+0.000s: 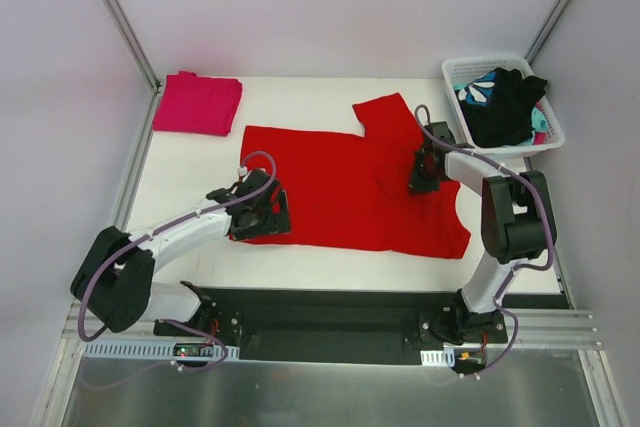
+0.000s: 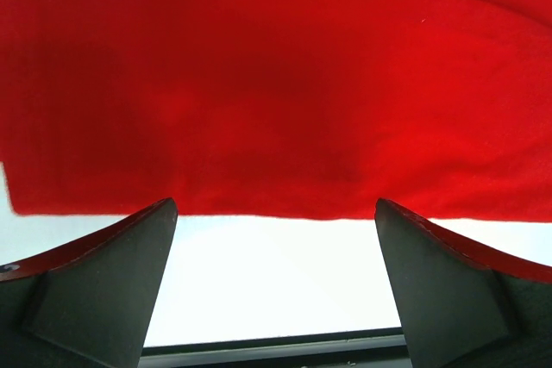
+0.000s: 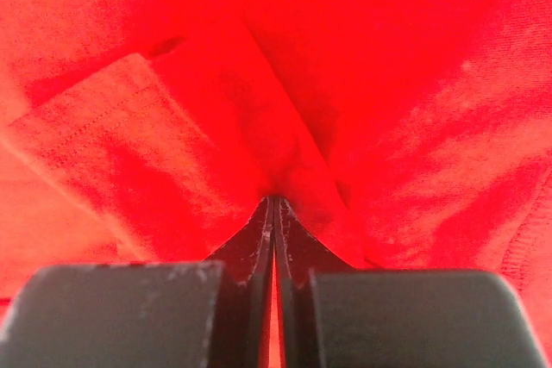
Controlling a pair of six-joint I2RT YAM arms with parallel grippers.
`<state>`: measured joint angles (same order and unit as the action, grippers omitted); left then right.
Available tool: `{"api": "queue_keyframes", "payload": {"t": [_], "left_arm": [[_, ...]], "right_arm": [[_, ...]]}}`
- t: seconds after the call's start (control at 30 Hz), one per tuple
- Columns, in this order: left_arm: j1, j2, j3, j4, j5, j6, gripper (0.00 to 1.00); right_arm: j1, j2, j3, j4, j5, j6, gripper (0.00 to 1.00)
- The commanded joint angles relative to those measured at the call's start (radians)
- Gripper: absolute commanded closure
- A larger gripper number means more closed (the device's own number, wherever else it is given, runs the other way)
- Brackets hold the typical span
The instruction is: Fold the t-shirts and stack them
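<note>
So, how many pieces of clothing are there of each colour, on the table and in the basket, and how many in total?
red t-shirt: 1
pink t-shirt: 1
black garment: 1
teal-and-white patterned garment: 1
Total: 4 visible; the basket may hide more.
</note>
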<state>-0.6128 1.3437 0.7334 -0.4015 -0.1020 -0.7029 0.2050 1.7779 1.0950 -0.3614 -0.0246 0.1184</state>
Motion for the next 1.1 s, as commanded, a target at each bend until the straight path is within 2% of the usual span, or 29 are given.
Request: {"api": "queue_keyframes", "payload": {"t": [0.0, 0.27, 0.4, 0.5, 0.53, 0.6, 0.73, 0.77, 0.83, 0.87, 1.07], "left_arm": [[0.022, -0.092, -0.038, -0.025, 0.004, -0.001, 0.01], [0.036, -0.209, -0.091, -0.056, -0.050, -0.020, 0.02], [0.039, -0.196, -0.094, -0.051, -0.077, -0.033, 0.02], [0.045, -0.160, -0.101, 0.019, -0.082, -0.027, 0.05], [0.048, -0.137, -0.100, 0.038, -0.076, -0.021, 0.11], [0.058, -0.111, -0.091, 0.099, -0.074, -0.018, 0.17], [0.076, -0.020, -0.078, 0.165, -0.062, -0.029, 0.49], [0.077, -0.006, -0.074, 0.171, -0.062, -0.030, 0.62], [0.081, 0.028, -0.071, 0.179, -0.067, -0.035, 0.76], [0.082, 0.035, -0.072, 0.178, -0.073, -0.036, 1.00], [0.111, 0.097, -0.152, 0.178, -0.064, -0.093, 1.00]], "right_arm": [[-0.022, 0.005, 0.039, -0.020, 0.014, 0.009, 0.99], [-0.032, 0.014, 0.049, -0.040, 0.040, 0.004, 0.99], [-0.030, 0.017, 0.045, -0.030, 0.034, 0.006, 0.99], [-0.030, 0.012, 0.040, -0.021, 0.034, 0.013, 0.99], [-0.030, 0.011, 0.042, -0.017, 0.034, 0.013, 0.99], [-0.030, 0.012, 0.042, -0.016, 0.035, 0.013, 0.99], [-0.030, 0.017, 0.045, -0.013, -0.001, 0.015, 0.99], [-0.032, 0.020, 0.045, -0.014, 0.002, 0.013, 0.99], [-0.033, 0.025, 0.046, -0.014, -0.001, 0.013, 0.99], [-0.035, 0.025, 0.046, -0.014, 0.000, 0.013, 0.99], [-0.044, 0.021, 0.042, -0.022, 0.002, 0.009, 0.99]]}}
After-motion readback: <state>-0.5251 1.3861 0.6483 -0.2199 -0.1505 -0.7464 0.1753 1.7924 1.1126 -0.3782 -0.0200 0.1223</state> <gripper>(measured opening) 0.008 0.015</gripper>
